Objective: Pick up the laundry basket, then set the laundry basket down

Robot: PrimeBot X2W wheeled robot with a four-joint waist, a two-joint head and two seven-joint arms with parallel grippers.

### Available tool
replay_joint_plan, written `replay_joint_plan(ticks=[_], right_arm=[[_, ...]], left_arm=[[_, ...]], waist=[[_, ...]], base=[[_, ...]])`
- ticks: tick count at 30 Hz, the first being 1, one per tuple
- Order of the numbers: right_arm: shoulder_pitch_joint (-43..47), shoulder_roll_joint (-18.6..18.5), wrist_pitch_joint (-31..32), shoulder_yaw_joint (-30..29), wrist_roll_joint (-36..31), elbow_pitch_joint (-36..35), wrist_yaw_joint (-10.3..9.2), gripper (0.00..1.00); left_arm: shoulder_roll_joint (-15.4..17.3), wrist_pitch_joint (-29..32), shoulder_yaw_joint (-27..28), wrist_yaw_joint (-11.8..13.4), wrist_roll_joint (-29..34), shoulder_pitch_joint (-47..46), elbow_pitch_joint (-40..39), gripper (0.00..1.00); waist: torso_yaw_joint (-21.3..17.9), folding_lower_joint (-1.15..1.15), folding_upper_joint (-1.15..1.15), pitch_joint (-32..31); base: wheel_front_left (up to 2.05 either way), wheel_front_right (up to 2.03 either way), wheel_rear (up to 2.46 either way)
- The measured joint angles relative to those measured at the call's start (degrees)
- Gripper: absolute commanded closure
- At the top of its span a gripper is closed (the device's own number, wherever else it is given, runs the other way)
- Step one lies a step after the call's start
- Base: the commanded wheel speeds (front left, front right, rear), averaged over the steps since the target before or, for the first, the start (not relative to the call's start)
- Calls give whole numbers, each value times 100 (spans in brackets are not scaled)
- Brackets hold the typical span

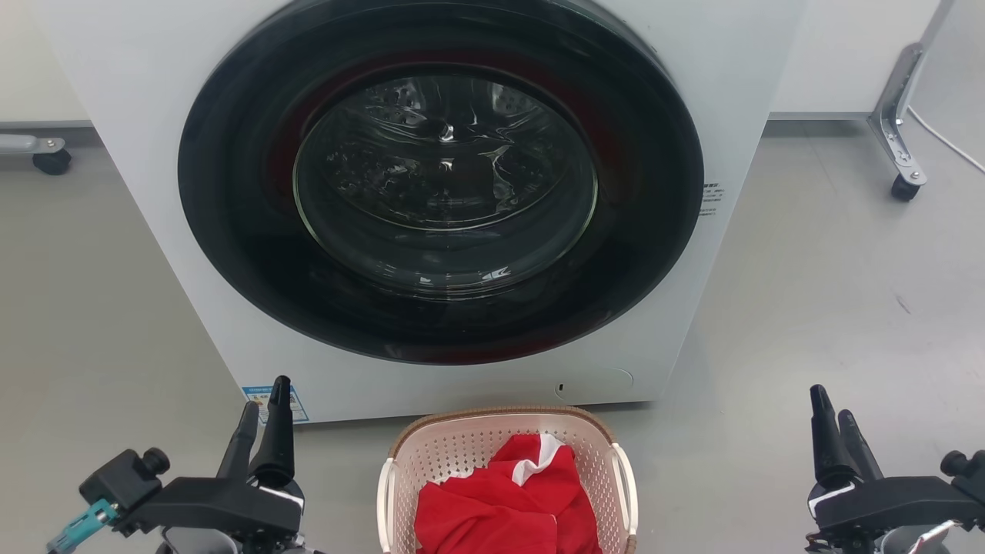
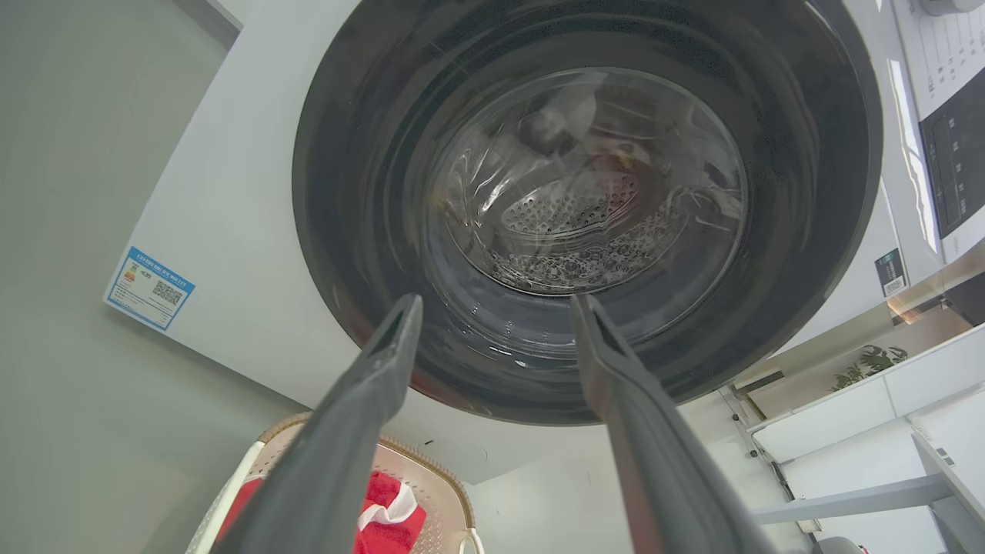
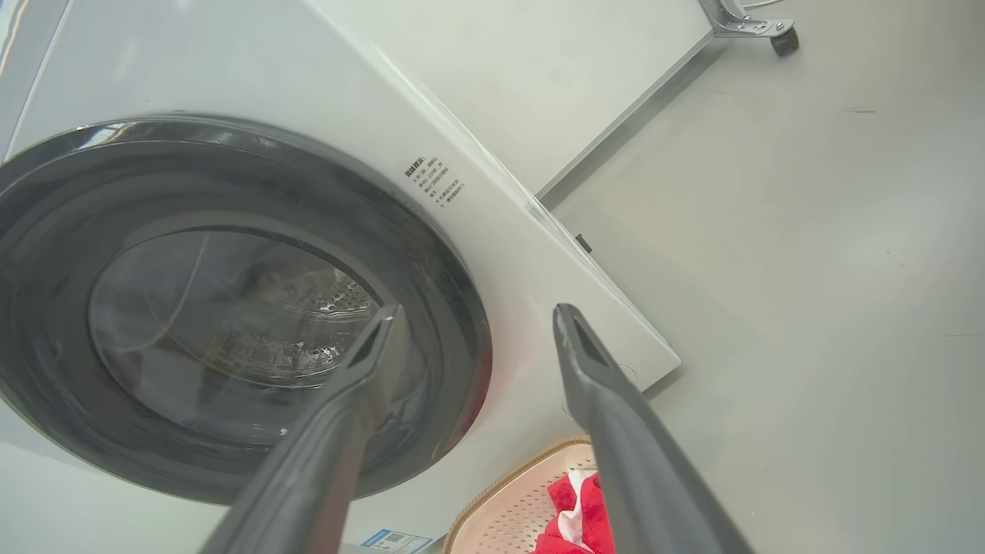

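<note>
Placement matters here: the laundry basket stands on the floor just before the washing machine, between the left gripper, which is nearer, and the right gripper, both empty with fingers apart.

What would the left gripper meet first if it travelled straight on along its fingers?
Probably the washing machine door, seen dead ahead between the left gripper's open fingers; depth is uncertain.
</note>
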Motion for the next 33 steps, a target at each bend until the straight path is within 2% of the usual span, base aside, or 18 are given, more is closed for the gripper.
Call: replay_joint_plan(ticks=[16,33], right_arm=[[-105,-250,-319,493,-1510,-70,-286,0],[-118,-365,-678,861,-2806,-66,-488,0]], left_arm=[[229,-323,-483,287,1606,-87,-156,0],[289,-688,-833,541,2799,-92,-183,0]], waist=[[10,0,0,12],[23,0,0,9]], base=[[0,0,0],[0,0,0]])
